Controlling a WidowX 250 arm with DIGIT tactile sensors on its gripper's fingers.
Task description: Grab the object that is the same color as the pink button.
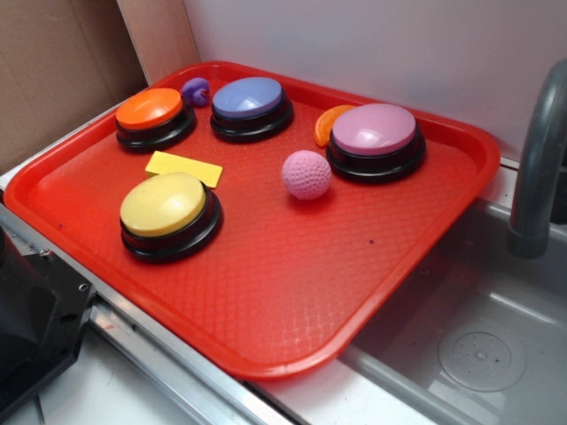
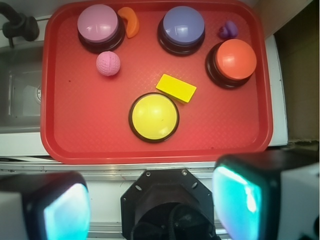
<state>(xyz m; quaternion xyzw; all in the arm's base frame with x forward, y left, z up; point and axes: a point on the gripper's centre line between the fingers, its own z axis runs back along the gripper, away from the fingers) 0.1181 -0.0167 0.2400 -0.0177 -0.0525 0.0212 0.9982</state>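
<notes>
- The red tray (image 1: pixel 266 301) lay on the counter beside a grey sink (image 1: pixel 478 345), with a grey faucet (image 1: pixel 536 168) at the right edge of the exterior view.
- The pink ball (image 1: pixel 306 174), bumpy and knitted, sat on the tray just beside the pink button (image 1: pixel 375 140), to its near left, apart from it.
- An orange slice-shaped piece (image 1: pixel 326 124) rested against the pink button's far left side.
- The blue-purple button (image 1: pixel 252 107) stood at the far middle of the tray, with a small purple toy (image 1: pixel 196 90) between it and the orange button (image 1: pixel 154 117).
- A flat yellow block (image 1: pixel 183 167) lay just beyond the yellow button (image 1: pixel 170 215), which stood nearest on the left.
- In the wrist view, the gripper (image 2: pixel 150 200) hung off the tray, on its near side, with the two fingers (image 2: pixel 240 192) spread wide apart and nothing between them.
- The pink ball (image 2: pixel 108 63) lay well apart from the gripper, at the far left in that view.
</notes>
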